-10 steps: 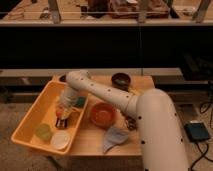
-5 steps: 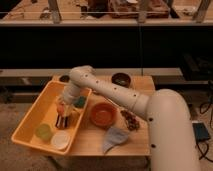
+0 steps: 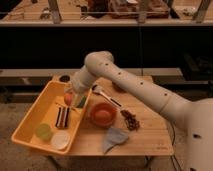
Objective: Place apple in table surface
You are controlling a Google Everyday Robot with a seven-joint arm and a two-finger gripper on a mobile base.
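Note:
The apple [image 3: 68,98] is a small orange-red fruit held at the tip of my gripper [image 3: 74,101], over the right side of the yellow bin [image 3: 31,122]. The gripper hangs down from the white arm [image 3: 125,80], which reaches in from the right. It looks shut on the apple, well above the bin's floor. The table surface [image 3: 145,132] of light tan planks lies to the right of the bin.
In the bin are a pale green cup [image 3: 43,131], a white round lid [image 3: 61,140] and a dark striped item [image 3: 62,116]. On the table are an orange bowl [image 3: 103,114], a grey cloth [image 3: 115,138], a bunch of dark grapes [image 3: 131,120], a brush [image 3: 103,93] and a dark bowl [image 3: 64,78].
The arm's elbow has risen and swung right. The gripper stays over the bin's right side, with the apple at its tip.

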